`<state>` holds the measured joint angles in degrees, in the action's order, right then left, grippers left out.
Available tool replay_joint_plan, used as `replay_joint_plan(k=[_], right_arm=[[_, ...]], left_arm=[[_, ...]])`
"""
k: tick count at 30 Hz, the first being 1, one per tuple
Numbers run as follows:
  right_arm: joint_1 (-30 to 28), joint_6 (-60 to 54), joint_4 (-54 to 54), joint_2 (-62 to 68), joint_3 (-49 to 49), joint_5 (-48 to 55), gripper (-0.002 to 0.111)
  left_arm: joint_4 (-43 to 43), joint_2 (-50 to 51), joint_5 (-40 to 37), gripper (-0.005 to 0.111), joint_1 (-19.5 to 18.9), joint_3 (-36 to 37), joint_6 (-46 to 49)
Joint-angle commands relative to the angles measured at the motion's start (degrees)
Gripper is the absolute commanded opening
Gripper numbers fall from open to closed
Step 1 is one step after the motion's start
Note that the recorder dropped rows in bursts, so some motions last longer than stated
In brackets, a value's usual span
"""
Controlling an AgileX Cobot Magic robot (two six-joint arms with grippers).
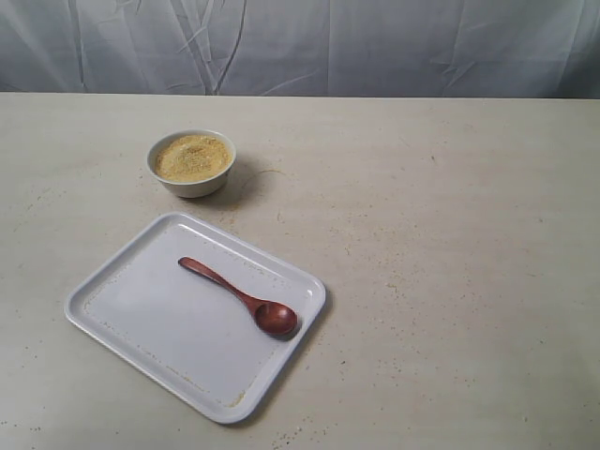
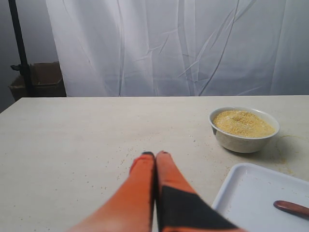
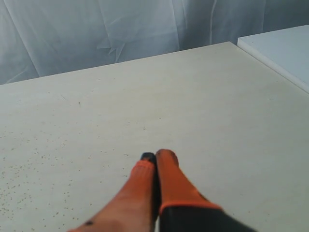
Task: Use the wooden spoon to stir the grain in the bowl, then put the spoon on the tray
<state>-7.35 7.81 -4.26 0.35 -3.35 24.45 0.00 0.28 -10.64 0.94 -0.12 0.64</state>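
Observation:
The dark wooden spoon (image 1: 241, 298) lies on the white tray (image 1: 122, 309), its oval end near the tray's right rim. Behind the tray stands the small white bowl (image 1: 191, 178), filled with yellow-tan grain (image 1: 192, 157). No arm shows in the exterior view. In the left wrist view my left gripper (image 2: 155, 155) is shut and empty above bare table, with the bowl (image 2: 241, 140), its grain (image 2: 243, 123), a corner of the tray (image 2: 251, 193) and the spoon's handle tip (image 2: 292, 208) beyond it. My right gripper (image 3: 157, 156) is shut and empty over bare table.
A wrinkled pale curtain (image 1: 300, 42) hangs behind the beige table (image 1: 450, 234). Loose grain specks dot the tabletop (image 2: 120, 150). A dark stand (image 2: 19, 48) and a brown box (image 2: 43, 77) sit past the table's far edge. A white slab (image 3: 285, 50) lies at the table's edge.

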Motion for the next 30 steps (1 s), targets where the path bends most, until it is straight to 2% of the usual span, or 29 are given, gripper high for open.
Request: replay_joint_plan(k=[1, 7, 30], right_arm=[[-0.3, -0.1, -0.2, -0.3, 1.3, -1.5, 0.0], [-0.3, -0.1, 1.3, -0.3, 3.3, -5.9, 0.0], [-0.3, -0.1, 1.3, -0.3, 3.3, -4.5, 0.0]], left_arm=[[0.0, -0.3, 0.3, 0.0, 0.4, 0.1, 0.0], [0.0, -0.3, 0.3, 0.0, 0.4, 0.1, 0.0], [0.0, -0.3, 0.3, 0.0, 0.4, 0.1, 0.0]])
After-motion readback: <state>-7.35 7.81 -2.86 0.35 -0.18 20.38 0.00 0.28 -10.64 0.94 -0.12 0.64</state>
